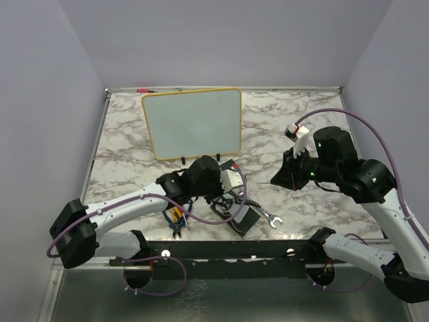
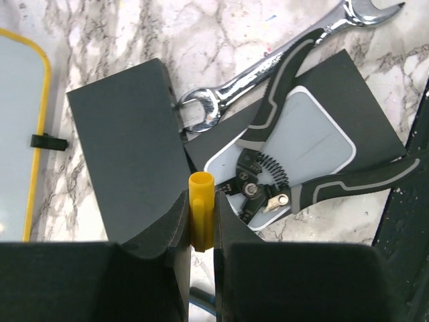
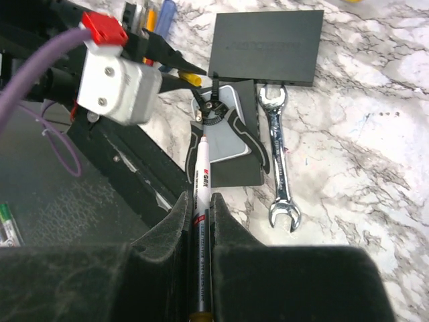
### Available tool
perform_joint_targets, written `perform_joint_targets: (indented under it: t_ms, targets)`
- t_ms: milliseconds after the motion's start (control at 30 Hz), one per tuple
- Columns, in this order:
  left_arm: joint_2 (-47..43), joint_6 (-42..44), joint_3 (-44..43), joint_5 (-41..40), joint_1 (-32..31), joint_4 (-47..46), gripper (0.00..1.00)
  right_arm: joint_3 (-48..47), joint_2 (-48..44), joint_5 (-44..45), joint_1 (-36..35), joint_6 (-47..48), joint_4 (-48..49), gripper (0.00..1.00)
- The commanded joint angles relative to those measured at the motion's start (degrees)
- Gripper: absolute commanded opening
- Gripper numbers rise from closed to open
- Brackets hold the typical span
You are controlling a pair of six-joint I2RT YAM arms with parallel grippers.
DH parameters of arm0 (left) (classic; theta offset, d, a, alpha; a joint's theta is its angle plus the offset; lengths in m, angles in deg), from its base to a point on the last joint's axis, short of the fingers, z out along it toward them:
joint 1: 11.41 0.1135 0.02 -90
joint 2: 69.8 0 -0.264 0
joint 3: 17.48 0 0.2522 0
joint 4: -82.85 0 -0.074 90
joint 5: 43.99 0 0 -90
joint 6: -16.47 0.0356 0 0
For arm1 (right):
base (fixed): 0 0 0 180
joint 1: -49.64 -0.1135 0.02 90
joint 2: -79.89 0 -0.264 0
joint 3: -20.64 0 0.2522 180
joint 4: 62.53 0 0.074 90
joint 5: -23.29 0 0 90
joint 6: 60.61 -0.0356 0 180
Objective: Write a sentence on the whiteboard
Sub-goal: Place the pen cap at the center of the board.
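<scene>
The right gripper (image 3: 199, 204) is clenched on a white marker (image 3: 201, 171) with its tip bared. The left gripper (image 2: 201, 216) pinches what looks like its yellow cap (image 2: 201, 186). To write well, I'd carry the tip over steadily and press lightly. In the top view the whiteboard (image 1: 192, 123) stands at upper centre, apparently blank, well apart from the right gripper and up-left of it.

Of the yellow tube (image 2: 201, 191) we see the whole length; the left gripper (image 2: 201, 235) hides only the sides. The whiteboard (image 2: 17, 134) runs past the left edge.
</scene>
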Motion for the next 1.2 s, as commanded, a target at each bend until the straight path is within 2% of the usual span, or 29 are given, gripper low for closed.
perform_joint_targets:
  t_ms: [0,233,367,533,767,867,1000,1100,1167]
  targets:
    - [-2.4,-3.1,-1.3,3.6,3.6,-0.5,0.00,1.5,-0.6,5.6,-0.1,-0.5,0.6,0.01]
    - [-3.1,-9.8,-2.2,9.0,9.9,-3.9,0.00,6.2,-3.4,14.6,-0.1,-5.0,9.0,0.01]
    - [-5.2,-18.4,0.0,8.1,13.6,-7.5,0.00,10.6,-5.9,20.9,-0.1,-7.7,14.9,0.01]
    - [-9.5,-28.1,5.4,2.5,20.0,-9.8,0.00,14.2,-8.0,23.5,-0.1,-8.8,21.1,0.01]
    - [-13.7,-39.9,11.6,-2.6,37.9,-7.2,0.01,17.3,-9.3,23.6,-0.1,-8.7,26.6,0.01]
    - [-14.3,-42.1,12.1,-7.6,44.4,-2.9,0.01,18.9,-10.0,23.8,-0.1,-8.6,28.4,0.01]
    - [-14.1,-42.7,11.6,-18.6,47.4,1.4,0.00,20.7,-10.9,23.0,-0.1,-8.6,29.9,0.01]
    - [-11.7,-42.7,11.6,-20.0,49.7,2.8,0.00,22.1,-12.2,23.9,-0.1,-8.3,30.8,0.01]
    - [-9.0,-42.7,11.6,-17.7,52.0,2.4,0.00,22.9,-13.4,24.5,-0.1,-8.0,31.3,0.01]
